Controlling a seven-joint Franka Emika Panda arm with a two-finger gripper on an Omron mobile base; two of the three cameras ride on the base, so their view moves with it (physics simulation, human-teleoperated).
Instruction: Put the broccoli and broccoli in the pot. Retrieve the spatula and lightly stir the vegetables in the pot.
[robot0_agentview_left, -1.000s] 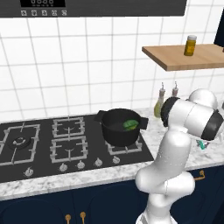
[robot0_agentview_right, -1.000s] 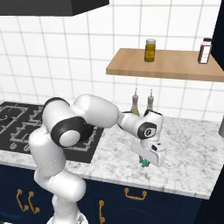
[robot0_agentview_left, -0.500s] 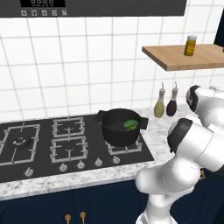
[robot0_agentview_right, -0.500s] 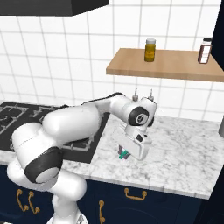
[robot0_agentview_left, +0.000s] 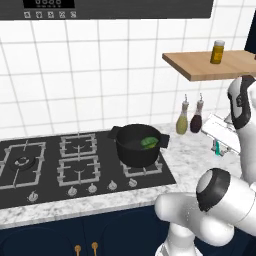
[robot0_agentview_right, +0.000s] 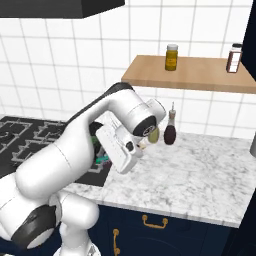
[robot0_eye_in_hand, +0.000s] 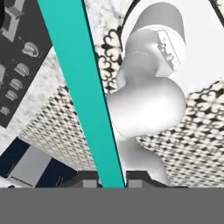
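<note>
The black pot (robot0_agentview_left: 139, 150) stands on the right front burner of the stove, and green broccoli (robot0_agentview_left: 149, 142) lies inside it; I cannot tell the pieces apart. In the hand view my gripper (robot0_eye_in_hand: 111, 179) is shut on the spatula (robot0_eye_in_hand: 83, 87), whose teal handle runs up from between the fingertips. From the left base view the gripper (robot0_agentview_left: 217, 144) hangs above the counter to the right of the pot, with a short teal piece of the spatula (robot0_agentview_left: 216, 148) below the hand. In the right base view the gripper (robot0_agentview_right: 107, 159) and the spatula (robot0_agentview_right: 102, 160) are at the stove's edge. The blade end is hidden.
Two small bottles (robot0_agentview_left: 181, 122) (robot0_agentview_left: 196, 120) stand against the tiled wall right of the pot. A wooden shelf (robot0_agentview_left: 200, 67) with a yellow jar (robot0_agentview_left: 217, 51) hangs above them. Stove knobs (robot0_eye_in_hand: 22, 65) lie to the left of the hand. Marble counter (robot0_agentview_right: 200, 170) stretches to the right.
The arm has swung the hand, with the spatula in it, from above the right counter leftward and upward toward the stove and the pot. The pot and broccoli have stayed put.
</note>
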